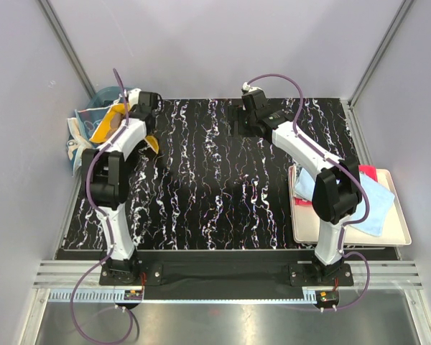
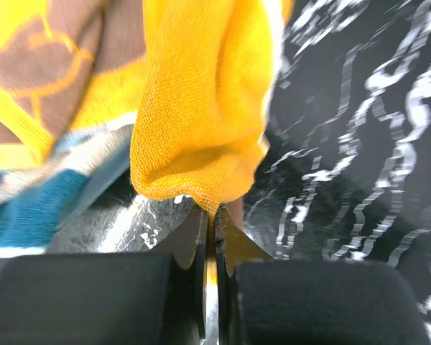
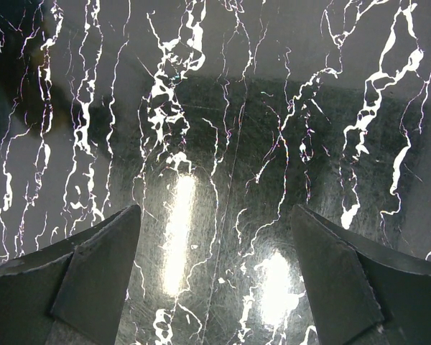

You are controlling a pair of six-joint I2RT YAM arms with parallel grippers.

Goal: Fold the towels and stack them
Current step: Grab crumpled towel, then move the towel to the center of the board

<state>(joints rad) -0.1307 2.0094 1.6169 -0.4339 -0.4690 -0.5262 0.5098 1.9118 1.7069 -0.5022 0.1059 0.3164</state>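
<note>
Left wrist: orange towel [image 2: 201,108] pinched between left fingers [image 2: 190,244]; right fingers [image 3: 93,277] spread wide.

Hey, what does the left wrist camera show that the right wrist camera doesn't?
Only the left wrist view shows the left gripper shut on a fold of the orange towel, with a teal towel beside it. Only the right wrist view shows the right gripper, open and holding nothing. Both show the black marbled table.

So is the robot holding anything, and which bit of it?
Yes. The left gripper is shut on the orange towel, pinching it by its bunched lower edge. The right gripper is open and holds nothing.
</note>
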